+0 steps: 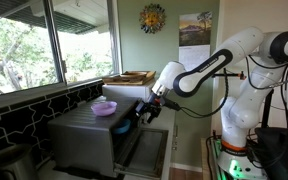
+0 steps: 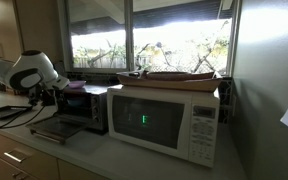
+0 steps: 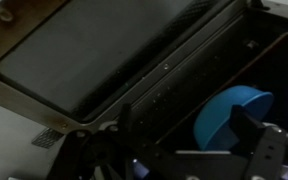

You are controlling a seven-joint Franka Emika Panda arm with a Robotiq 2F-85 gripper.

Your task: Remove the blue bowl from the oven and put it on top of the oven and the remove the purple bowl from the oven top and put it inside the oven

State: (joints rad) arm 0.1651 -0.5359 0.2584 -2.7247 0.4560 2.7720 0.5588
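Note:
The oven [image 1: 84, 135] is dark grey and its front door [image 3: 84, 60] hangs open and down. The blue bowl [image 3: 224, 115] sits just inside the oven mouth; it also shows as a blue patch at the oven front in an exterior view [image 1: 124, 127]. My gripper [image 3: 184, 145] is at the oven opening with its fingers spread apart, and the right finger is in front of the blue bowl. In both exterior views the gripper [image 1: 136, 116] [image 2: 54, 98] is at the oven [image 2: 84, 108] front. The purple bowl [image 1: 104, 108] stands on the oven top.
A large white microwave [image 2: 164, 120] stands beside the oven with flat wooden trays [image 2: 174, 75] on top. A window and a dark tiled ledge [image 1: 24, 110] run behind the oven. The counter edge [image 2: 44, 150] lies below the open door.

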